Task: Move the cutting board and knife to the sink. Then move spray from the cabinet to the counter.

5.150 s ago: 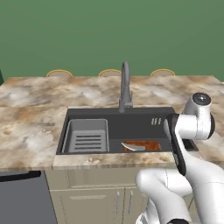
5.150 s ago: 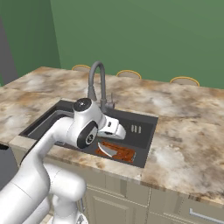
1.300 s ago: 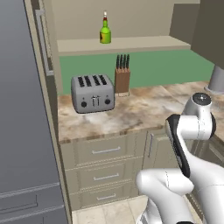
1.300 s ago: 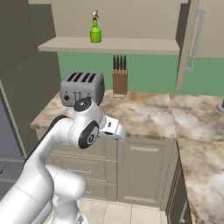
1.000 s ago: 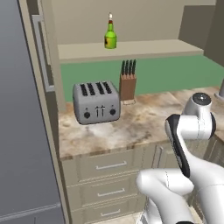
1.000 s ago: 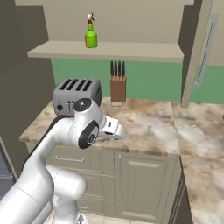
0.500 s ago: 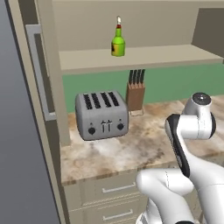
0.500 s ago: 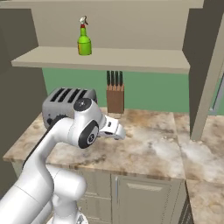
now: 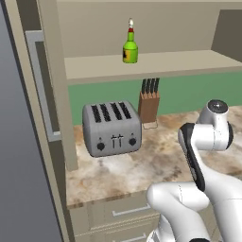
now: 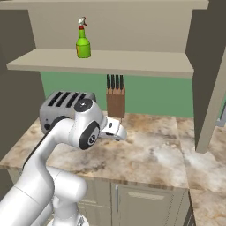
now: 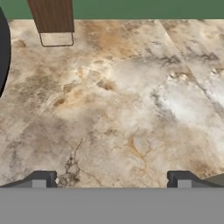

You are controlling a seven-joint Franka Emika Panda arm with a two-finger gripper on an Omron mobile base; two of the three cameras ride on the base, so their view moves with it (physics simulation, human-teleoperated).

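The spray (image 9: pixel 130 47) (image 10: pixel 82 44), a green bottle with a red-and-white top, stands upright on the shelf of the open cabinet (image 9: pixel 170 62) (image 10: pixel 132 59). Below it runs the marbled counter (image 9: pixel 142 165) (image 10: pixel 154 154) (image 11: pixel 122 100). My gripper (image 11: pixel 111 179) (image 10: pixel 120 132) hangs low over the counter in front of the knife block, well below the spray. It is open wide, with bare stone between its fingertips (image 11: pixel 41 179). The cutting board, the knife and the sink are out of view.
A silver toaster (image 9: pixel 112 127) (image 10: pixel 62 106) sits at the counter's left. A wooden knife block (image 9: pixel 149 106) (image 10: pixel 115 103) (image 11: pixel 51 15) stands against the green wall. Open cabinet doors flank the shelf (image 9: pixel 45 85) (image 10: pixel 212 88). A grey fridge side (image 9: pixel 14 165) is at the far left.
The whole picture has shifted as the base drove closer to the counter; toaster, knife block and shelf now look larger. The gripper stays open.
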